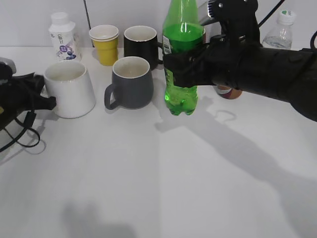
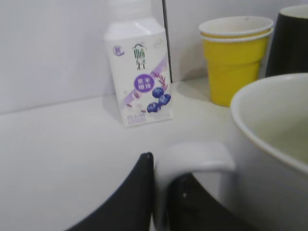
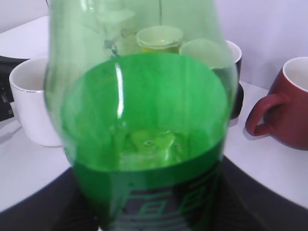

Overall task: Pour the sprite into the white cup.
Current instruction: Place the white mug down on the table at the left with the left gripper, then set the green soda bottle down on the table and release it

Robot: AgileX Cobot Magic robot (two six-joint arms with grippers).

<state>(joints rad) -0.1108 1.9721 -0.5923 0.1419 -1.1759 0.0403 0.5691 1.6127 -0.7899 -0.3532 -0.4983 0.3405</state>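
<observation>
The sprite, a tall green bottle with a dark label, is upright in my right gripper, which is shut round its middle. Its base hangs well above the table, right of the grey mug. In the right wrist view the sprite fills the frame between the jaws. The white cup stands at the left. My left gripper is shut on its handle. The left wrist view shows the jaws pinching the handle, with the white cup's rim at the right.
A grey mug stands between the white cup and the sprite. Behind them are a black mug, a stacked yellow cup and a white blueberry drink bottle. A clear water bottle stands at the back right. A red mug stands by my right arm.
</observation>
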